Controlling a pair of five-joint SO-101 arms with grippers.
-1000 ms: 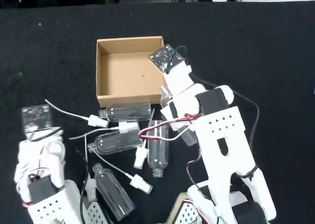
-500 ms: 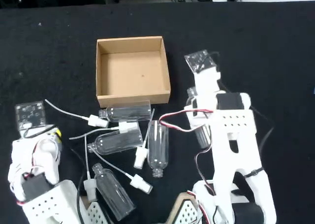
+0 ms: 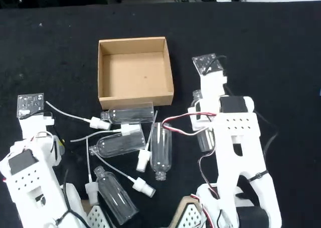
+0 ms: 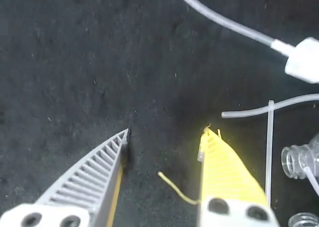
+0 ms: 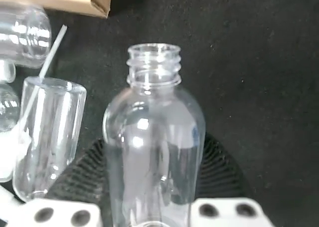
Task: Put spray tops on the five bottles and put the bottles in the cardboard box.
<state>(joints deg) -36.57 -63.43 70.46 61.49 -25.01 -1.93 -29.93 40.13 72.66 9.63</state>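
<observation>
Right end effector pinching an uncapped bottle, near the cardboard box.
Its long axis runs out from my wrist, open neck leading. Left end effector is spread wide over bare tabletop, holding nothing, and sits nearer the loose spray top.

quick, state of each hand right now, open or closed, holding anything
left hand: open, holding nothing
right hand: closed on a bottle with no spray top
</observation>
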